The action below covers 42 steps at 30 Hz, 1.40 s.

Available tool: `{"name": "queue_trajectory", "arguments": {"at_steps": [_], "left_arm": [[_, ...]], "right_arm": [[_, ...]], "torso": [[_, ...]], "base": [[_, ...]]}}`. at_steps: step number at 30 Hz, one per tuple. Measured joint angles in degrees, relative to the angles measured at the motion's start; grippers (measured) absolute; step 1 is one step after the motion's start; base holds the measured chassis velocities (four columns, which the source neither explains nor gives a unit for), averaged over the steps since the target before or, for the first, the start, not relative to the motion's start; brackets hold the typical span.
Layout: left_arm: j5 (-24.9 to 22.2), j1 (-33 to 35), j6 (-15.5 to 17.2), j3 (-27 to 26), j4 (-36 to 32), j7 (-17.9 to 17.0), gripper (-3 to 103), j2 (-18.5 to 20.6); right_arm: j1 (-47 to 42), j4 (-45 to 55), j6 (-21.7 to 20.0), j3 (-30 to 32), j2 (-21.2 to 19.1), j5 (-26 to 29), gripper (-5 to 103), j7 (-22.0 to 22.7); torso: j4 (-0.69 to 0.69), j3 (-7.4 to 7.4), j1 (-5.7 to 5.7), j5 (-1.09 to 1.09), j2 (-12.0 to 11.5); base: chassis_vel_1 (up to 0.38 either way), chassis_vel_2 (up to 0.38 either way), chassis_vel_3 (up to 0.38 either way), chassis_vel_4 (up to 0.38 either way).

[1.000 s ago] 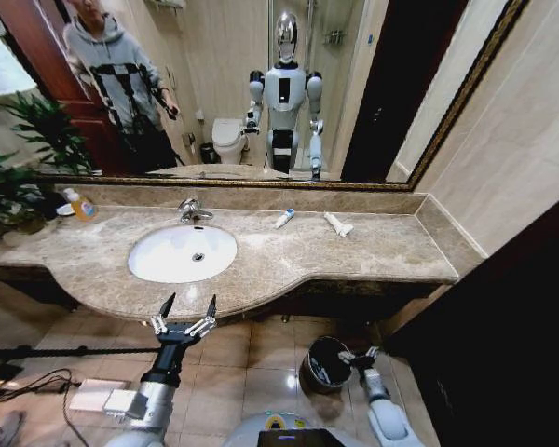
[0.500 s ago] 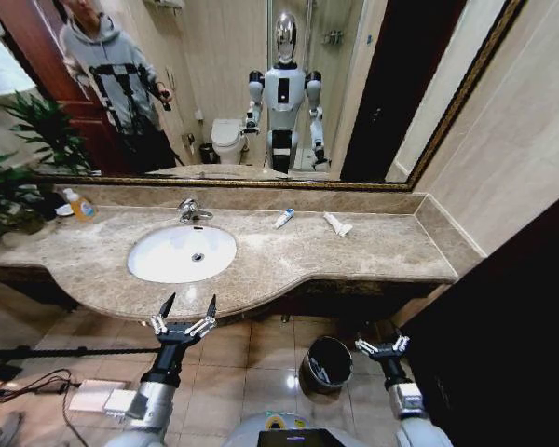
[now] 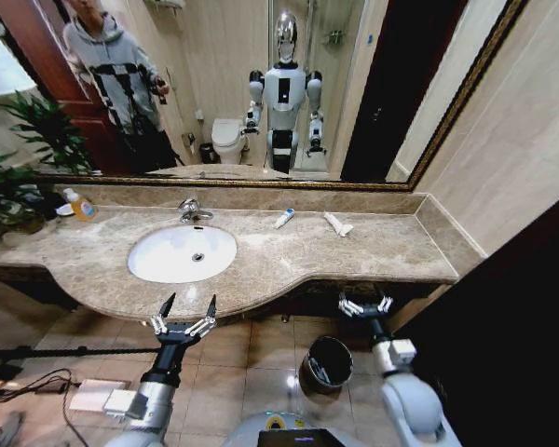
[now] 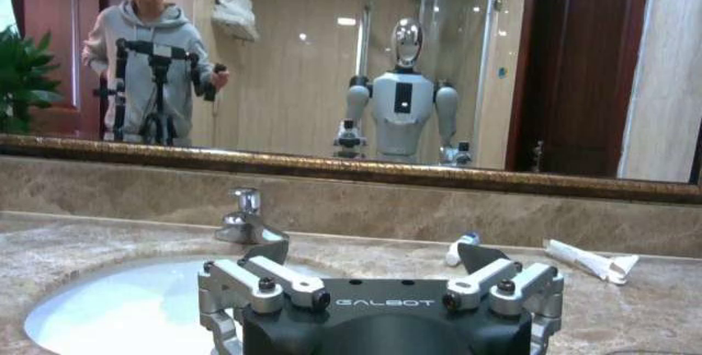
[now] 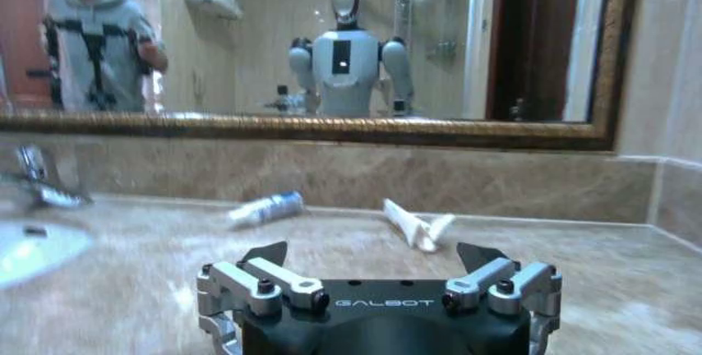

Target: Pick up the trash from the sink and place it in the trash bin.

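A small white tube with a blue end lies flat on the beige-brown marble counter behind and to the right of the white oval sink. Near it, farther right, lies a longer plain white tube, angled. On the floor below the counter edge stands the round black trash bin, upright and open, with pale items inside.

The left gripper is raised at the near left, fingers spread wide and pointing away from the robot, its forearm angled up from below. The right gripper is lifted at the near right, wrist upright, fingers parted and empty.
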Motion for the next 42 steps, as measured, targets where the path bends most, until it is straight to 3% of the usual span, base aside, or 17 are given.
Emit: {"name": "queue_trajectory", "arguments": {"at_steps": [2, 12, 23, 32, 42], "left_arm": [[0.00, 0.00, 0.00, 0.00, 0.00, 0.00, 100, 0.00], [0.00, 0.00, 0.00, 0.00, 0.00, -0.01, 100, 0.00], [0.00, 0.00, 0.00, 0.00, 0.00, 0.00, 100, 0.01], [0.00, 0.00, 0.00, 0.00, 0.00, 0.00, 100, 0.00], [0.00, 0.00, 0.00, 0.00, 0.00, 0.00, 100, 0.00]], "right_arm": [[4.58, -2.41, -2.50, -1.09, -1.79, 2.61, 100, 0.18], [19.32, -12.40, -5.34, -4.15, -5.53, 6.05, 100, -0.46], [36.83, -26.69, -9.69, -10.43, -4.91, 9.59, 100, 0.62], [48.17, -41.00, -8.12, -11.50, -2.58, 5.60, 100, 0.03], [53.56, -51.49, -7.43, -9.68, -1.24, 3.94, 100, -0.57]], "torso": [[0.00, 0.00, 0.00, 0.02, 0.00], [0.00, 0.00, 0.01, 0.02, 0.00], [0.00, 0.00, 0.01, 0.01, -0.01], [0.01, 0.00, 0.01, 0.01, -0.01], [0.00, 0.00, 0.00, 0.01, -0.01]], "base": [[0.000, 0.000, 0.000, 0.000], [0.000, 0.000, 0.000, 0.000], [0.000, 0.000, 0.000, 0.000], [0.000, 0.000, 0.000, 0.000], [0.000, 0.000, 0.000, 0.000]]}}
